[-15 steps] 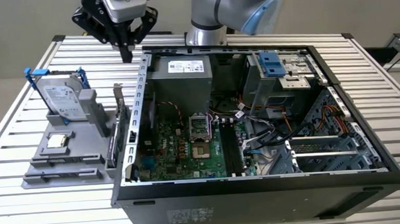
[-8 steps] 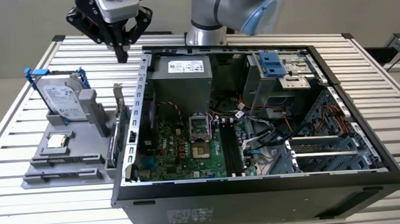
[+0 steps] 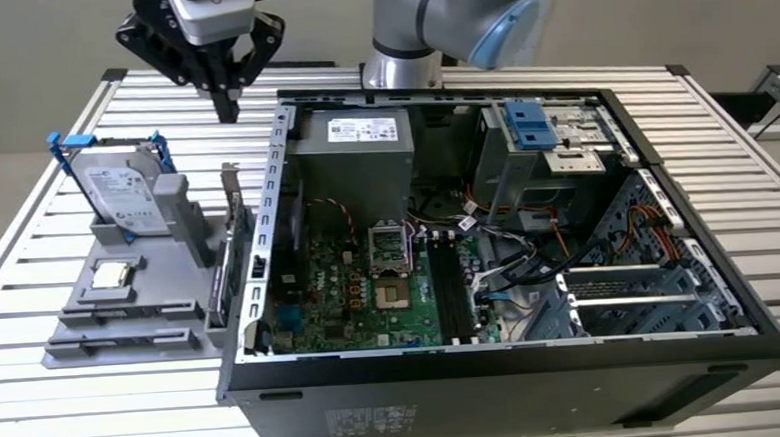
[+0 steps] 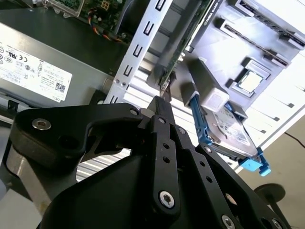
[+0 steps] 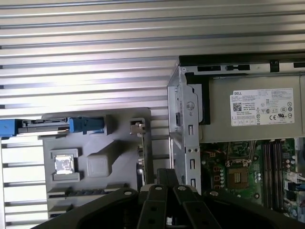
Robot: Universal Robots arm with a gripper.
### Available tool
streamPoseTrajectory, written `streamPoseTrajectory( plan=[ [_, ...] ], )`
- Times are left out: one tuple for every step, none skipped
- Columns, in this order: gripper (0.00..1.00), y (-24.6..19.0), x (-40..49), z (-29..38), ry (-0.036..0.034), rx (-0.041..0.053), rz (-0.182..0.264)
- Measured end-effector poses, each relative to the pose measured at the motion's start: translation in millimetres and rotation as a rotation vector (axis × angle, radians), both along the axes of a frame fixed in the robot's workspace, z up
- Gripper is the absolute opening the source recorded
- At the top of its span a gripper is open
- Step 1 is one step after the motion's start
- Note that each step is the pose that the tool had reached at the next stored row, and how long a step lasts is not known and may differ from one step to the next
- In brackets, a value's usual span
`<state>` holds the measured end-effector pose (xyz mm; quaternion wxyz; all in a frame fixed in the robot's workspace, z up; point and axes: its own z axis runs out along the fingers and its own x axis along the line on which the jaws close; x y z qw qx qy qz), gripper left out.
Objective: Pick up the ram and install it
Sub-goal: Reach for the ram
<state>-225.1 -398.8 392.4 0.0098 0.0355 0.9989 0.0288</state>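
My gripper [image 3: 228,109] hangs above the slatted table, behind the grey holder [image 3: 166,290] and just off the exterior view's left of the open computer case [image 3: 505,363]. Its black fingers [image 4: 159,107] are shut together with nothing between them. They point down in the first wrist view, gripper [image 5: 167,175]. A thin dark strip, seemingly the ram [image 5: 81,192], stands on edge in a front slot of the holder, ram [image 3: 128,314]. It lies well apart from the gripper. The black motherboard slots [image 3: 454,297] run beside the processor socket inside the case, slots [image 5: 271,171].
The holder also carries a silver hard drive with blue rails [image 3: 121,193], a small chip [image 3: 110,276] and an upright card with a metal bracket [image 3: 235,237] next to the case wall. Cables, a power supply [image 3: 353,140] and a blue drive cage [image 3: 532,126] crowd the case.
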Motion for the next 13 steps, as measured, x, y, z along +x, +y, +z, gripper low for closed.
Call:
streamPoseTrajectory(
  plan=[
    [0.00, 0.0, -1.2, 0.0, 0.0001, 0.0000, 0.000],
    [0.00, 0.0, -2.5, 0.0, 0.0002, 0.0001, 0.000],
    [0.00, 0.0, -3.7, 0.0, 0.0003, 0.0001, 0.000],
    [0.00, 0.0, -5.0, 0.0, 0.0005, 0.0002, 0.000],
    [0.00, 0.0, -6.1, 0.0, 0.0006, 0.0002, 0.000],
    [0.00, 0.0, -7.5, 0.0, 0.0009, 0.0002, 0.000],
    [0.00, 0.0, -8.7, 0.0, 0.0011, 0.0003, 0.000],
    [0.00, 0.0, -9.8, 0.0, 0.0013, 0.0002, 0.000],
    [0.00, 0.0, -11.0, 0.0, 0.0016, 0.0002, 0.000],
    [0.00, 0.0, -12.2, 0.0, 0.0018, 0.0003, 0.000],
    [0.00, 0.0, -13.4, 0.0, 0.0023, 0.0003, 0.000],
    [0.00, 0.0, -14.6, 0.0, 0.0027, 0.0003, 0.000],
    [0.00, 0.0, -15.9, 0.0, 0.0030, 0.0004, 0.000]
  ],
)
